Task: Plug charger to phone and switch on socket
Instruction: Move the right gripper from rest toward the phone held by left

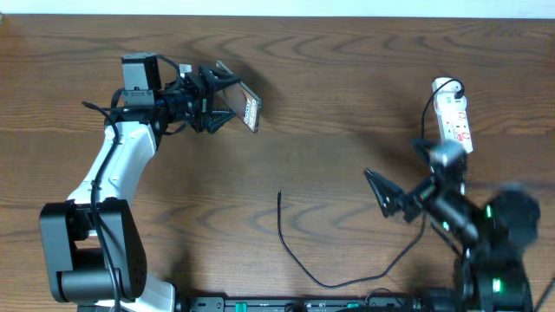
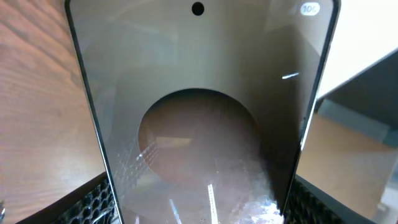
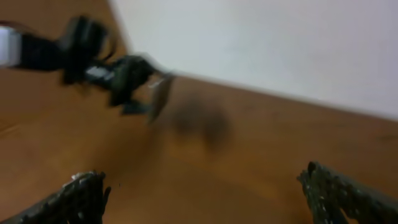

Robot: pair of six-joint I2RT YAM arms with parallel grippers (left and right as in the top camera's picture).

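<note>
The left gripper (image 1: 227, 102) pinches the phone (image 1: 247, 106) by its edges. In the left wrist view the glossy phone fills the frame between the mesh-padded fingers (image 2: 93, 202). The right gripper (image 1: 380, 192) is spread wide and holds nothing; its view is blurred. The black charger cable (image 1: 279, 212) lies on the table (image 1: 329, 78), its tip between the two grippers. The white power strip (image 1: 453, 113) lies beyond the right gripper, near it.
</note>
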